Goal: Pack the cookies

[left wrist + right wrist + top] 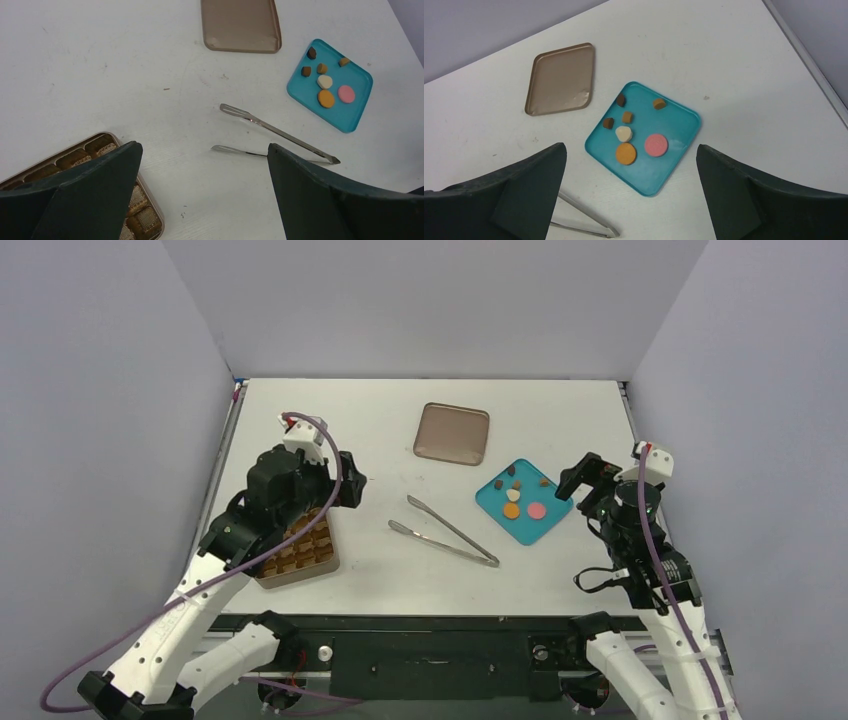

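The right claw (576,478), wide open and empty like the left claw (345,488), hangs just right of the cookies (513,496) on the plate (530,529), far nearer them than the left.

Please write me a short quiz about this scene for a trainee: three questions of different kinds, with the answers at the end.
1. True or false: the tongs lie between the tin and the plate.
2. How many cookies are on the plate?
3. The left gripper and the right gripper are: A) open and empty; B) shut on the tongs; C) shut on cookies.
Key: 1 true; 2 seven; 3 A.
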Controlling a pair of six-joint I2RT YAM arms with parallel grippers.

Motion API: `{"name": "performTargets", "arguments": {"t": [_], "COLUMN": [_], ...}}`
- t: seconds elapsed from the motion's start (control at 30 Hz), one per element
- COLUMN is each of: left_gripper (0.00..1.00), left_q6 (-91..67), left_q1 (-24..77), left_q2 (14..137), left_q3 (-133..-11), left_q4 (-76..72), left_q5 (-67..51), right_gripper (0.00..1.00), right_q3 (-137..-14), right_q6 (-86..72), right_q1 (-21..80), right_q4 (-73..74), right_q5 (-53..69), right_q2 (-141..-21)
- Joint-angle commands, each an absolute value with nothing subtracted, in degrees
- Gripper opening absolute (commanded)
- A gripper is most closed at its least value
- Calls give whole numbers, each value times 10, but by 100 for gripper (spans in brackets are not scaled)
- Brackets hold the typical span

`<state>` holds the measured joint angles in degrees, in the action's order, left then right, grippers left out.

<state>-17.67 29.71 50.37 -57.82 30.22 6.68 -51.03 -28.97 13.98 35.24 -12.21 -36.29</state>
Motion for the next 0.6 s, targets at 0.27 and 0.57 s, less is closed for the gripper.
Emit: {"name": "performTargets", "arguments": {"t": [0.27,0.57], "left_gripper": [97,97], "left_q6": [-174,-181], "left_q1": [294,294], "left_q2": [480,482], "left_q3": [-562,-557], "left_q4": [297,300], "left_q5": [121,142], "right_gripper": [96,94], "right_q3": [-530,-543], "right_q6": [-242,-234], "right_q1": [146,193], "right_q4": [336,329], "right_q5": [-100,-123], "right_q2": [-346,-391]}}
